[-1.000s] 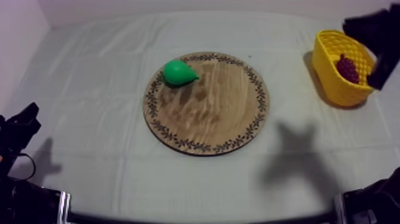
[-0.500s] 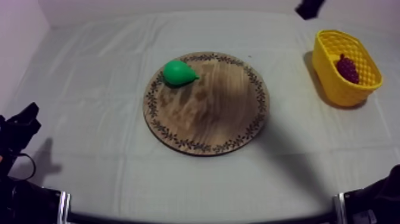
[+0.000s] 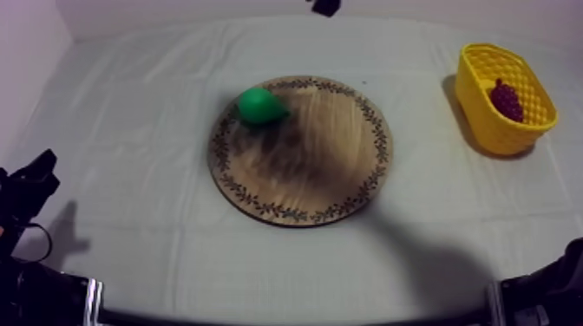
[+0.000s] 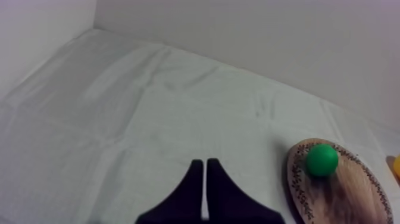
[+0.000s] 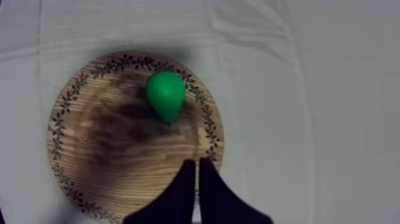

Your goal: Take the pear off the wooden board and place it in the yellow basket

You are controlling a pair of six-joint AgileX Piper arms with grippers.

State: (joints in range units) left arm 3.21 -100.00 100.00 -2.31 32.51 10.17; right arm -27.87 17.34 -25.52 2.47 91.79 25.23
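Hovering over the wooden board (image 5: 119,155) with fingers (image 5: 178,199) shut together on nothing, the right gripper (image 5: 197,161) had the pear (image 5: 166,95) lying ungrasped just ahead of its tips, leaving pickup and transfer to the yellow basket (image 3: 486,126) undone; the left gripper (image 4: 203,162), likewise closed, held nothing.

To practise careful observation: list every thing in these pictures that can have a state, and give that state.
pear: lying on the wooden board, ungripped
wooden board: flat on the cloth
yellow basket: upright, holds grapes
grapes: inside the basket
left gripper: shut, empty
right gripper: shut, empty, over the board
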